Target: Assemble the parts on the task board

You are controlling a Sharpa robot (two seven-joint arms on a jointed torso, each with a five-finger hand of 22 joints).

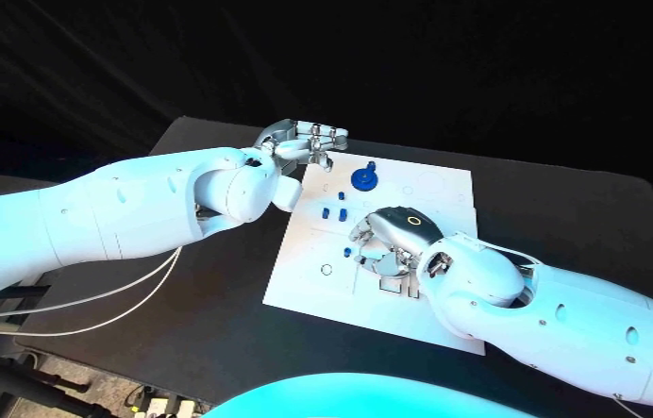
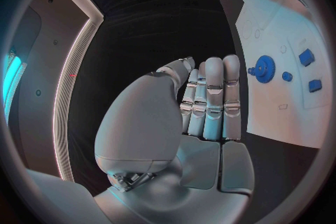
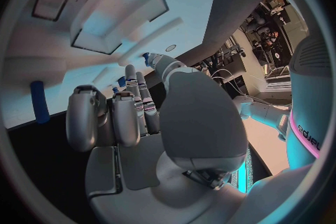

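Hovering over the near half of the board (image 1: 436, 187), my right hand (image 1: 388, 239) hangs with fingers curled down among small blue parts (image 1: 326, 213); whether it grips one I cannot tell. My left hand (image 1: 302, 142) hovers over the board's far left corner, fingers straight, holding nothing, near the blue gear (image 1: 363, 178).
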